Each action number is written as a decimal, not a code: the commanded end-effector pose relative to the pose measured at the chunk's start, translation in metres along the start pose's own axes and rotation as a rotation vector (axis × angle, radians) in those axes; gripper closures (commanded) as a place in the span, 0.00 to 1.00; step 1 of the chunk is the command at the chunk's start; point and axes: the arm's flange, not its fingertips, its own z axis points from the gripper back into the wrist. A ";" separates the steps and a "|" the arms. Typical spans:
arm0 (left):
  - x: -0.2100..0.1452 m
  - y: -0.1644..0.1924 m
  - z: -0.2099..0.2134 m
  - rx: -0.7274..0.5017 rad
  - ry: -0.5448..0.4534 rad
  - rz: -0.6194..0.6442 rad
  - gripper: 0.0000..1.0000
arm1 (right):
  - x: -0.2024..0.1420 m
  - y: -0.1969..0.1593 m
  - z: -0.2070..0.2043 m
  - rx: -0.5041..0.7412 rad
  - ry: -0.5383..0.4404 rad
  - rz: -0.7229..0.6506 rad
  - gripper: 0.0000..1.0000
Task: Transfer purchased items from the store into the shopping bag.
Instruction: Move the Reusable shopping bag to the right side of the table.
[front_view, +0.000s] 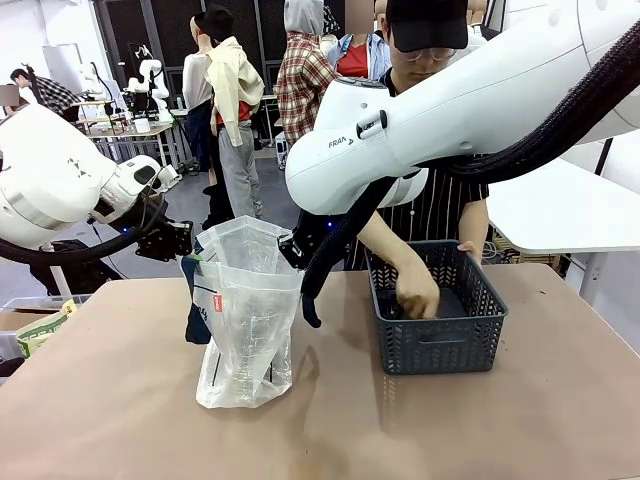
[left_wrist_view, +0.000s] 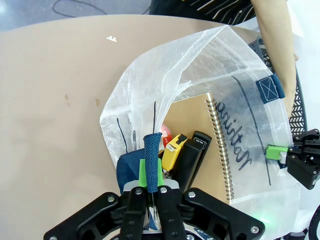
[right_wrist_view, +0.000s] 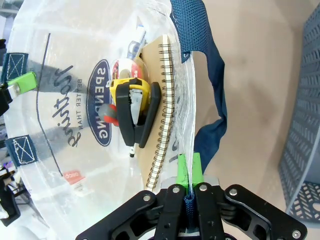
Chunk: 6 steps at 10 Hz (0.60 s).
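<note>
The left gripper (left_wrist_view: 151, 172) and the right gripper (right_wrist_view: 189, 170) are each pinched shut on an edge of the shopping bag (front_view: 245, 310), so its mouth faces up between them. The person's hand (front_view: 415, 295), down in the basket (front_view: 440, 345) just to the robot's right, is nearest the bag, where some purchased items (right_wrist_view: 131, 100) already lie.

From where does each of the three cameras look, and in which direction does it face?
Front view: between the arms, facing across the table; left gripper and right gripper hold the shopping bag, the person's hand is in the basket.
Left wrist view: on the left wrist, looking down into the bag; left gripper shut on its blue handle.
Right wrist view: likewise from the opposite side; right gripper shut on the bag's rim.
Both wrist views share the spiral notebook, tape measure, stapler.
</note>
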 end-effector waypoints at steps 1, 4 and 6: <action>0.001 0.001 0.001 0.000 -0.003 0.001 1.00 | 0.001 0.000 0.001 0.001 -0.003 0.000 1.00; 0.001 0.001 0.001 0.000 -0.003 0.001 1.00 | 0.001 0.000 0.001 0.001 -0.003 0.000 1.00; 0.001 0.001 0.001 0.000 -0.003 0.001 1.00 | 0.001 0.000 0.001 0.001 -0.003 0.000 1.00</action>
